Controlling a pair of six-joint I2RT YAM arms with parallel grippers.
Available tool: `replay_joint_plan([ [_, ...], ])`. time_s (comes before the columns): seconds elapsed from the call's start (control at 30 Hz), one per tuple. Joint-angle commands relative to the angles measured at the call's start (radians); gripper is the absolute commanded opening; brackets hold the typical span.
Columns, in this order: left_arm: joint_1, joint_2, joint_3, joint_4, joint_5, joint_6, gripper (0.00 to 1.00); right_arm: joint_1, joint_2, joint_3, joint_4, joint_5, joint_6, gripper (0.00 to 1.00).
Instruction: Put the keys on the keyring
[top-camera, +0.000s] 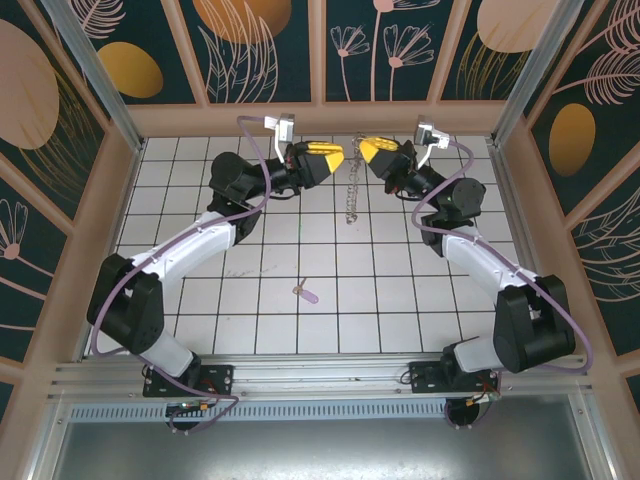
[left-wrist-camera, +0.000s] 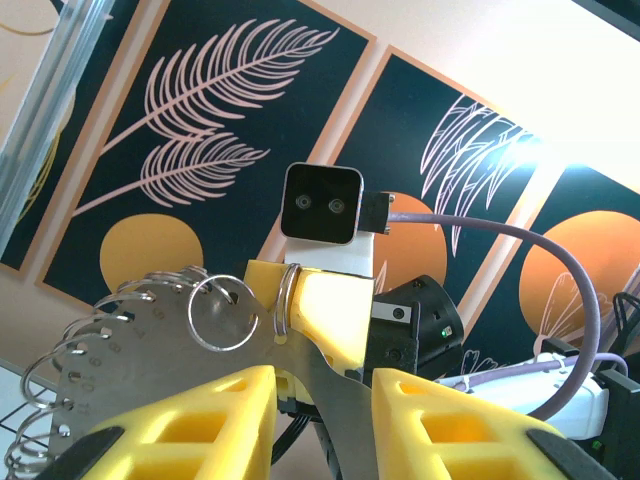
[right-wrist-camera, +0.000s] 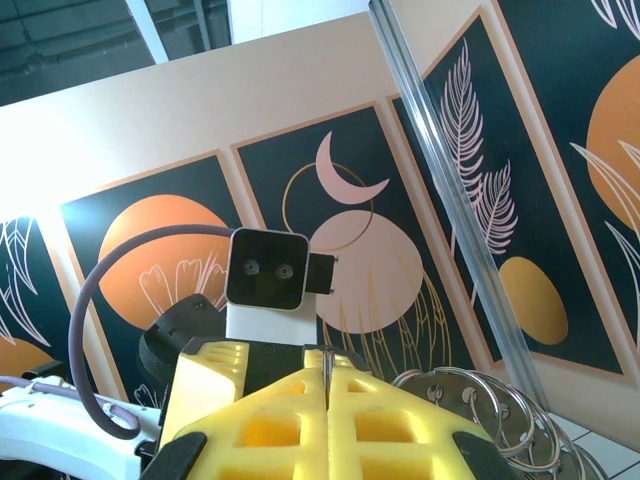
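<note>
Your two grippers meet in the upper middle of the top view, nose to nose; the right gripper (right-wrist-camera: 328, 372) is clamped on a thin edge of the keyring (top-camera: 352, 195), fingers seam to seam; the left gripper (left-wrist-camera: 322, 380) has its fingers a little apart and empty, still short of the keyring; the silvery links seem to dangle between the two; the key (top-camera: 306, 292) lies alone on the table (top-camera: 400, 285) in the lower middle of that view, well apart from both grippers; that is your trouble, since only the left gripper is free to fetch it; let go with the right and the keyring will likely swing or drop; the loose links may sway and foul a finger; the key is tiny and flat on the tiles, so a careless pinch may skid it away; push the arms together too hard and you could bend the ring
</note>
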Motion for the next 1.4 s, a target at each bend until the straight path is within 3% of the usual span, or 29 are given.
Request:
replay_joint_plan([
  [0.0, -0.002, 0.034, 0.047, 0.07, 0.033, -0.026, 0.29, 0.012, 0.02, 0.018, 0.075, 0.008, 0.024, 0.0],
  [0.9, -0.002, 0.109, 0.106, 0.119, 0.012, -0.057, 0.33, 0.023, 0.017, -0.015, 0.084, -0.026, 0.034, 0.0],
  [1.17, -0.002, 0.15, 0.115, 0.162, 0.011, -0.096, 0.26, 0.022, 0.004, -0.028, 0.068, -0.026, 0.021, 0.0],
  [1.37, -0.002, 0.165, 0.105, 0.177, 0.02, -0.118, 0.26, 0.022, -0.002, -0.026, 0.055, -0.025, 0.01, 0.0],
])
